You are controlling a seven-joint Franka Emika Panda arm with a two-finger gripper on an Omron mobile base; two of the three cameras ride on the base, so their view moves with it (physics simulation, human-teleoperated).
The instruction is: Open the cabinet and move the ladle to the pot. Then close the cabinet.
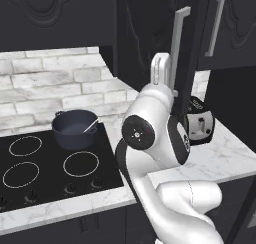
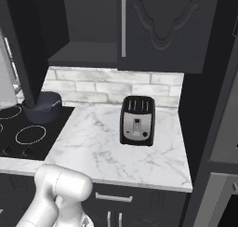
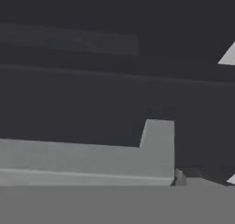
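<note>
The cabinet's left door [image 1: 145,33] stands swung open, with its long silver bar handle [image 1: 178,40] facing me. My gripper [image 1: 161,63] is raised right beside this handle, open, holding nothing. In the hand view the handle [image 3: 92,161] runs very close across the bottom, against the dark door. The right base view shows the dark shelf [image 2: 83,58] inside and the shut right door [image 2: 158,26]. The blue-grey pot [image 1: 75,129] sits on the cooktop's back right ring. The ladle [image 1: 91,125] lies in the pot, its thin silvery handle leaning on the rim.
A black toaster [image 2: 137,120] stands on the marble counter [image 2: 102,147] right of the cooktop [image 1: 45,168]. The open door edge [image 2: 21,49] hangs over the counter beside the pot [image 2: 42,107]. A tall dark unit [image 2: 214,128] bounds the counter's right end.
</note>
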